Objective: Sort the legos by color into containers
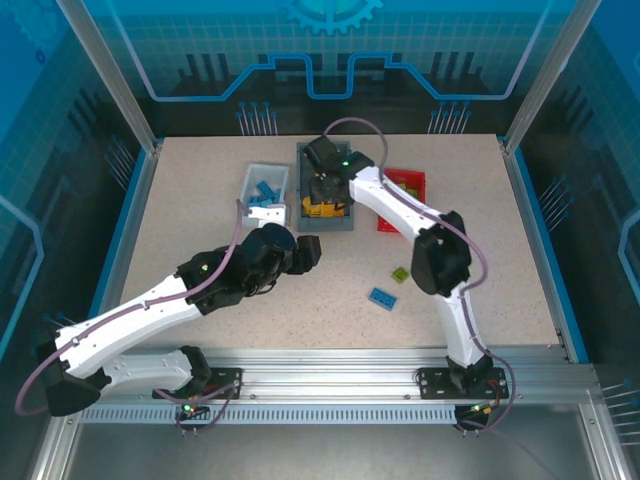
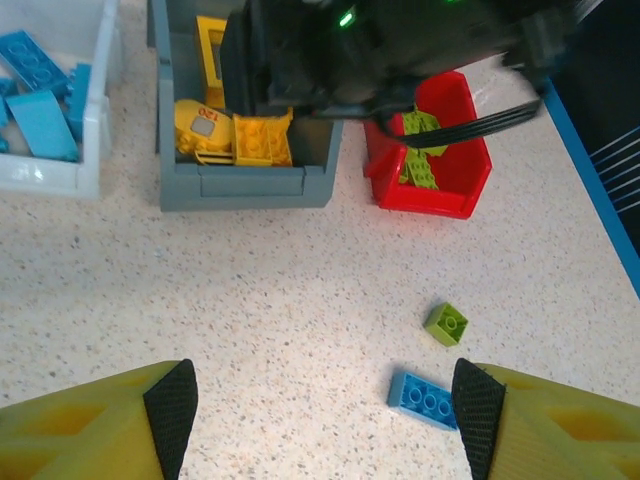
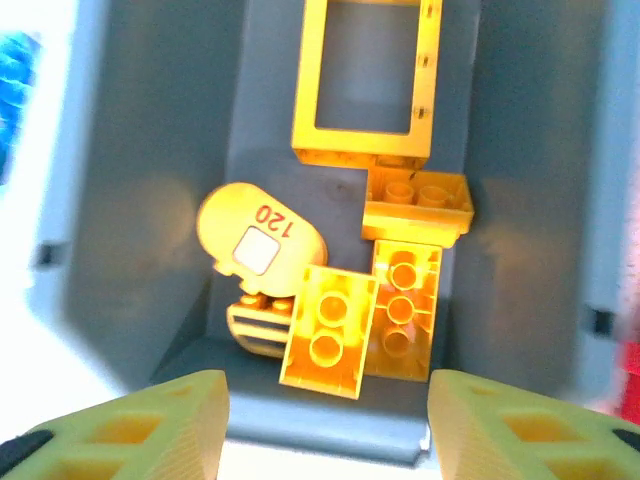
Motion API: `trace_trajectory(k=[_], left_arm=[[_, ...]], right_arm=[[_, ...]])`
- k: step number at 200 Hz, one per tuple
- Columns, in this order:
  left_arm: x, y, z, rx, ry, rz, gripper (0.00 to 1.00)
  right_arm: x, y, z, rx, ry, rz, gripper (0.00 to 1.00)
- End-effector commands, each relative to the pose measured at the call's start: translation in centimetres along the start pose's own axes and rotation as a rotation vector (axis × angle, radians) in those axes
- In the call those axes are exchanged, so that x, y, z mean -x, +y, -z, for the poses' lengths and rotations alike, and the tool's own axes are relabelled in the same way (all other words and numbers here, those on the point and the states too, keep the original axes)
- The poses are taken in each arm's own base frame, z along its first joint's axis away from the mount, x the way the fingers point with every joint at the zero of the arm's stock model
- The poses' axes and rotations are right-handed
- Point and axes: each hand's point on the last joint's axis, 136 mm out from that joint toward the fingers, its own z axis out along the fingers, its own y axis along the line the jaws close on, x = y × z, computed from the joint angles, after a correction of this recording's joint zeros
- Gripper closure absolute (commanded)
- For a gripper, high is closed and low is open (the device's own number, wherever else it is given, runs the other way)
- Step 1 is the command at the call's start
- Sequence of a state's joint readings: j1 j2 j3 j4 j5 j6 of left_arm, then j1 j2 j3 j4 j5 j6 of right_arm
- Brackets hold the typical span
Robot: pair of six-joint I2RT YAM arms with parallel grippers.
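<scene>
My right gripper [image 3: 325, 420] hangs open over the near end of the dark grey bin [image 3: 140, 200], nothing between its fingers. Inside lie yellow legos: a square frame [image 3: 305, 80], a round piece marked 120 [image 3: 260, 240] and a two-stud brick [image 3: 330, 330] tilted on others. My left gripper [image 2: 325, 410] is open high over the table. A blue brick [image 2: 425, 400] lies just inside its right finger and a small lime green brick [image 2: 446, 323] lies beyond. From above, both loose bricks, blue [image 1: 381, 297] and green [image 1: 400, 273], sit right of centre.
The white bin [image 2: 50, 175] with blue bricks [image 2: 35, 90] stands left of the grey bin [image 1: 300, 190]. The red bin [image 2: 430, 200] with green bricks [image 2: 420, 150] stands to its right. The right arm [image 1: 440, 255] reaches across to the grey bin.
</scene>
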State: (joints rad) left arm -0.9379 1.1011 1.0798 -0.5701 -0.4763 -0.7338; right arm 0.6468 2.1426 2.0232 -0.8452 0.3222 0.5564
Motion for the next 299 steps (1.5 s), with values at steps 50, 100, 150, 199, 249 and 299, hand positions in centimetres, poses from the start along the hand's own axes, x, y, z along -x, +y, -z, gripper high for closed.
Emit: trace_trajectory(k=[50,100,150,199,249,299], left_arm=[[-10.3,-5.4,-6.8,-0.029,0.397,0.299,0.28],[-17.0,-7.8,-12.2,0.095,0.581,0.64,0.24],[-19.8,-9.1,-15.5,0.249,0.664,0.839,0.22],[-21.6,-8.8,-16.9,0.386,0.688,0.963,0.23],[-22.5,-8.6,-19.2,0.421,0.677,1.022,0.33],[-22.3,-7.9,-20.5,0.443,0.653,1.043,0.54]], right_arm=[[-7.5,-8.7,16.0,0.046,-0.248,-0.014,0.4],[-16.1,-11.0,20.7,0.21,-0.242,0.057,0.33],[-19.4,-12.8,23.1,0.258,-0.248,0.028,0.32],[-19.3,-13.1,23.6,0.248,-0.25,0.02,0.33],[-19.1,-13.0,23.7,0.247,-0.254,0.014,0.33],[-19.5,-13.4,23.6,0.239,-0.254,0.004,0.34]])
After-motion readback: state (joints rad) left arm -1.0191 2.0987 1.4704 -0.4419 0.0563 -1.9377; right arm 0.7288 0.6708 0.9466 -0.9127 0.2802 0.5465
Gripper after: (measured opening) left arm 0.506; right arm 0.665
